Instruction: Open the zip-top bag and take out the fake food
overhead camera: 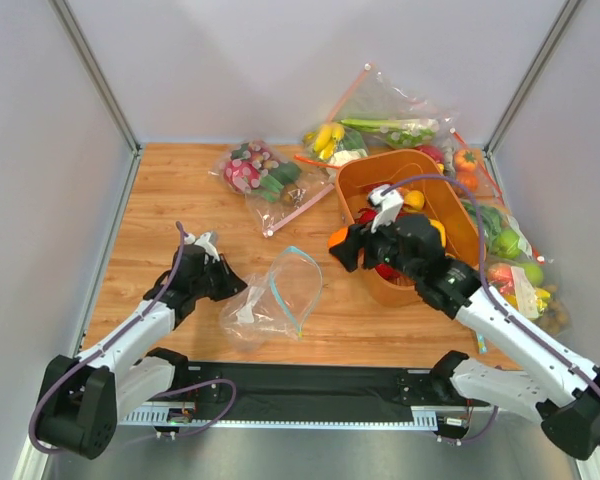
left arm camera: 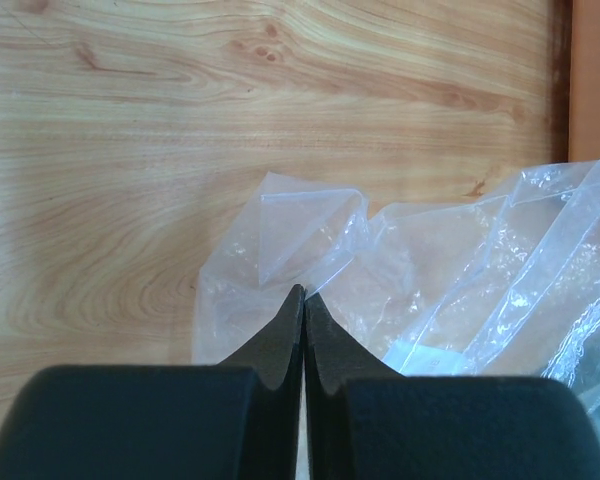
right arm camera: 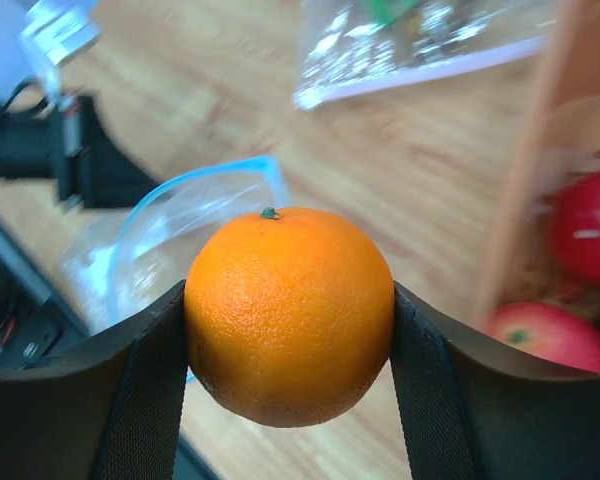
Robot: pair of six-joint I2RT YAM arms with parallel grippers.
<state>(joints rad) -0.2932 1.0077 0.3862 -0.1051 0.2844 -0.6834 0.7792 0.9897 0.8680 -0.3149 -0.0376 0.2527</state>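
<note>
The clear zip-top bag (overhead camera: pixel 277 292) with a teal-blue zip strip lies open and looks empty on the table centre; it also shows in the left wrist view (left arm camera: pixel 450 290) and the right wrist view (right arm camera: pixel 195 215). My left gripper (overhead camera: pixel 230 284) is shut on the bag's closed left corner, seen in the left wrist view (left arm camera: pixel 304 295). My right gripper (overhead camera: pixel 342 247) is shut on the orange toy fruit (right arm camera: pixel 288 312) and holds it above the table beside the orange bin (overhead camera: pixel 450 208). Red toy fruits (right arm camera: pixel 585 225) lie in the bin.
Several other clear bags of toy food, with pink and orange strips, lie at the back (overhead camera: pixel 265 175) and along the right edge (overhead camera: pixel 515 270). The orange bin stands right of centre. Grey walls (overhead camera: pixel 40 150) enclose the table.
</note>
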